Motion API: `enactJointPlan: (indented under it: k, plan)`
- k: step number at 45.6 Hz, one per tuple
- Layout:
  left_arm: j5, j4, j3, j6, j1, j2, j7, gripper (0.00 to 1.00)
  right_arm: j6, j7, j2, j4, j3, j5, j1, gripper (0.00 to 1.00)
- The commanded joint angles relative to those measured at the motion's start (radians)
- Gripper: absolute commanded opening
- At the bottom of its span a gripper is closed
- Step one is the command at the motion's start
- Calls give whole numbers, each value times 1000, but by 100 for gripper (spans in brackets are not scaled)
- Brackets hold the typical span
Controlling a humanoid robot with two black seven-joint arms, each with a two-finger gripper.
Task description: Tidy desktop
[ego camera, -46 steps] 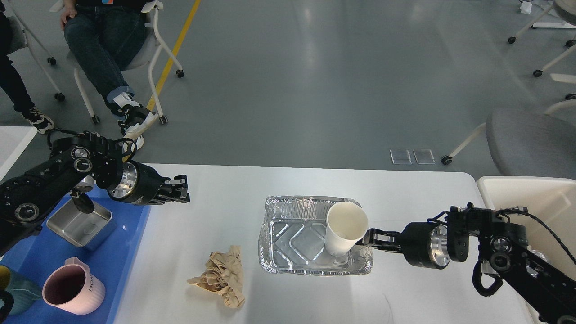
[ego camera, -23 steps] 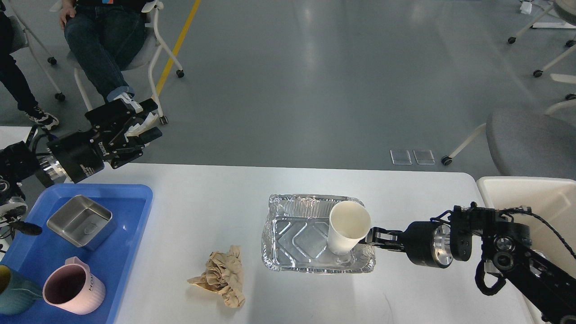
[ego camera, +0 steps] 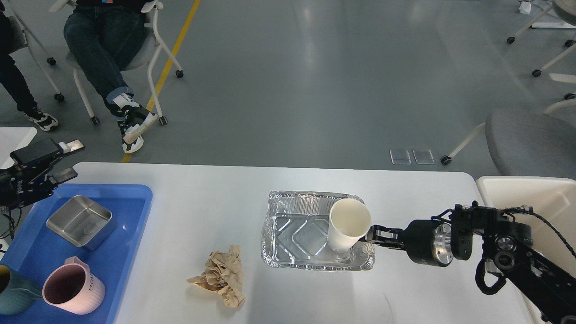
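1. Left gripper stands at the far left edge, above the back corner of the blue tray; its two fingers are apart and hold nothing.
2. On the blue tray sit a square metal dish, a pink mug and, at the very edge, part of a teal cup.
3. Next, on the white desktop, which fills the lower part of the view, a crumpled brown paper lies apart from the tray and near the front edge.
4. Held up above the middle of the desktop is a foil container, and a white paper cup stands inside it at its right end, a little tilted.
5. Right gripper reaches in from the right and touches the foil rim just beside the cup; whether it pinches the rim or the cup I cannot tell, because the cup hides the fingertips.
6. At the far right, a cream-white bin waits beside the desktop.
7. I judge that the step in hand is removing the foil container with the cup toward the bin. The next move needs a firm hold and a slow carry, otherwise the tilted cup may fall over.
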Motion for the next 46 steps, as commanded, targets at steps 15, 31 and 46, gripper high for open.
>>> enactJointPlan:
  k: [15,31,46]
  plan:
    - [6,0,88,-313,3,490,20,97,-10,0,24,0,10,0,0,0]
    - [7,0,75,-313,-79,616,20,97,-4,0,15,23,22,1,0,0]
    - [73,-69,74,-313,-102,457,155,97,-6,0,16,31,22,1,-20,0]
